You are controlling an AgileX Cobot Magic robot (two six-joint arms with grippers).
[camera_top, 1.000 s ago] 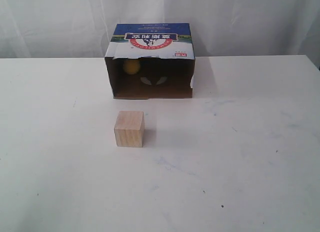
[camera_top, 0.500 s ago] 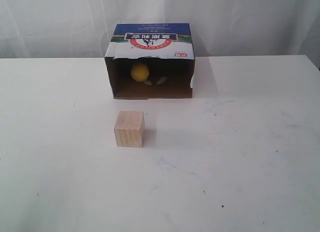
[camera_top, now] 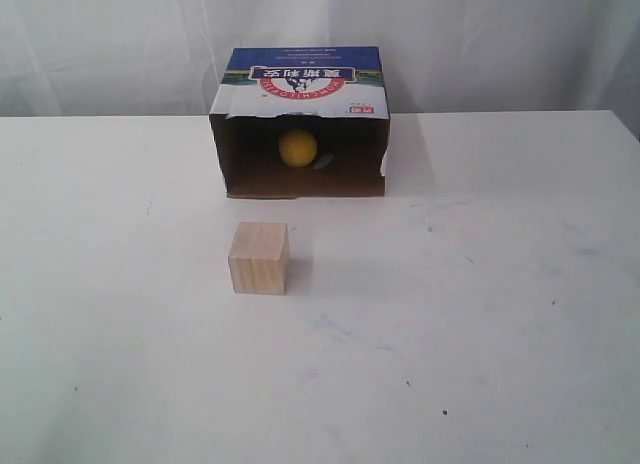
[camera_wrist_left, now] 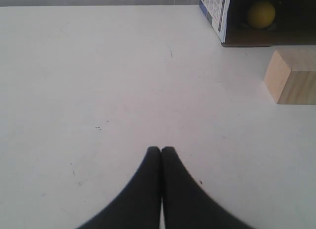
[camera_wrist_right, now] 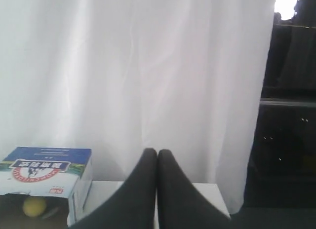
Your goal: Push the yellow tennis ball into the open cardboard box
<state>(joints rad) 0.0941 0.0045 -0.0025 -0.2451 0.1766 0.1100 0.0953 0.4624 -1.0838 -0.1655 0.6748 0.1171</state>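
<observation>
Yellow ball (camera_top: 298,147) resting inside cardboard box (camera_top: 305,69) lying on white counter (camera_top: 500,284), wooden cube (camera_top: 258,258) sitting near the opening, left claw (camera_wrist_left: 161,149) and right claw (camera_wrist_right: 157,151) both pressing closed, gripping nothing.

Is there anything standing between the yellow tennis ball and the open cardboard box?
Nothing visible: the yellow tennis ball already sits inside the open cardboard box. The wooden cube stands outside, before the opening, apart from it.

Tapered, apparently matte black jaws
</observation>
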